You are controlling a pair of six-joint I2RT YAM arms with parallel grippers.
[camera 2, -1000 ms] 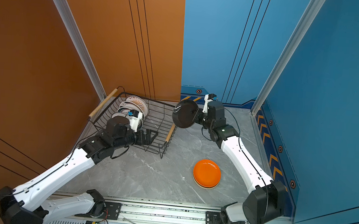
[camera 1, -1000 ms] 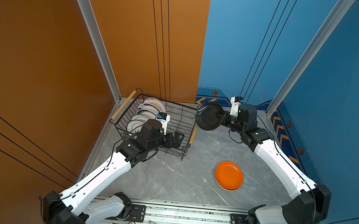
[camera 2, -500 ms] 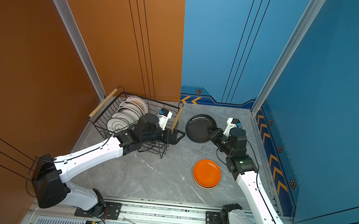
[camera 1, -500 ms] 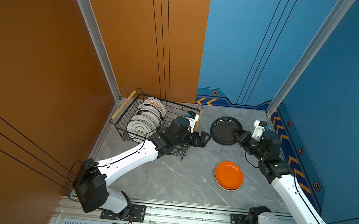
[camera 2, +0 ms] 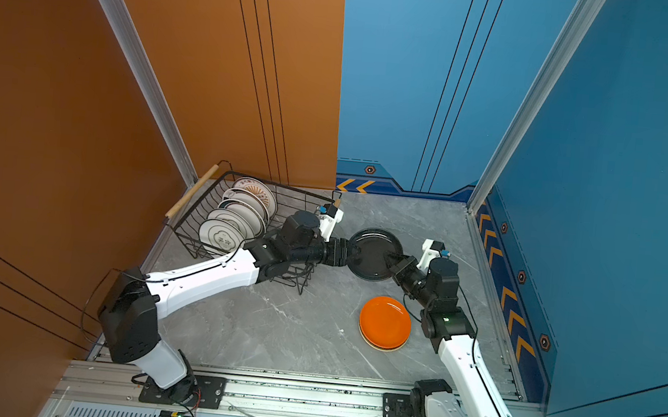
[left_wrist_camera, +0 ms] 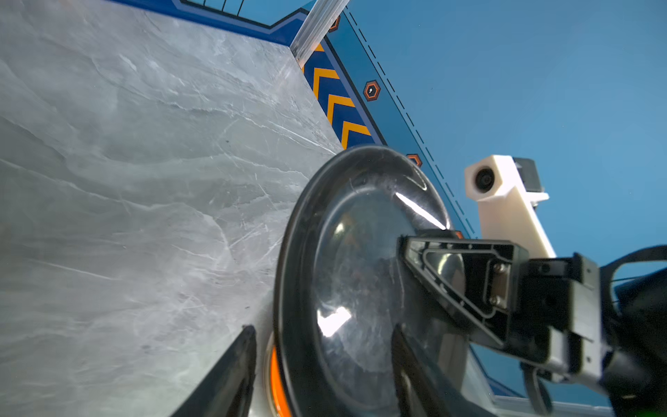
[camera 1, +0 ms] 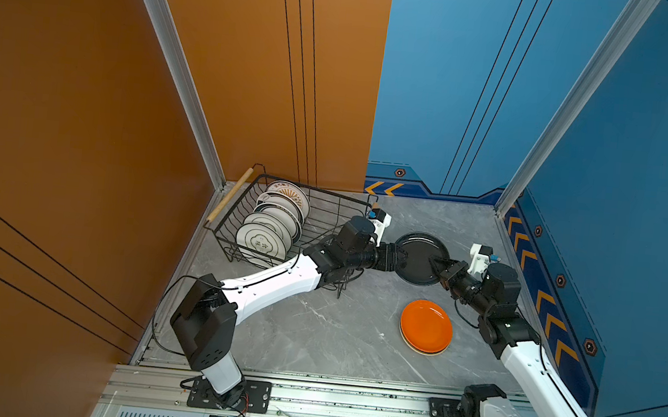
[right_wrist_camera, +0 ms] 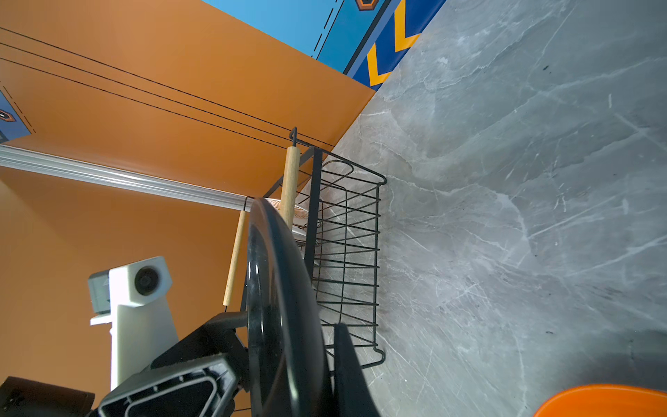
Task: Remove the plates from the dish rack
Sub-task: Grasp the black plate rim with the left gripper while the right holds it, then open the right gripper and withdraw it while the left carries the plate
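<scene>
A black plate (camera 1: 419, 257) (camera 2: 374, 253) hangs tilted above the table between both arms. My right gripper (camera 1: 435, 263) (right_wrist_camera: 310, 335) is shut on its right rim, one finger (right_wrist_camera: 343, 353) lying against the plate's back. My left gripper (camera 1: 400, 260) (left_wrist_camera: 323, 328) straddles the left rim, and a gap shows between one finger (left_wrist_camera: 245, 361) and the plate (left_wrist_camera: 361, 270). The dish rack (camera 1: 324, 204) (camera 2: 197, 221) stands at the back left, holding several upright cream and white plates (camera 1: 277, 220).
A stack of orange plates (camera 1: 426, 326) (camera 2: 385, 322) lies on the grey table right of centre, just below the held plate. Orange and blue walls close the back and sides. A metal rail (camera 1: 326, 397) runs along the front edge.
My right gripper carried the black plate away from the rack, rightward and nearer. My left arm left the rack, reached across to the plate's left rim, and its jaws narrowed around it.
</scene>
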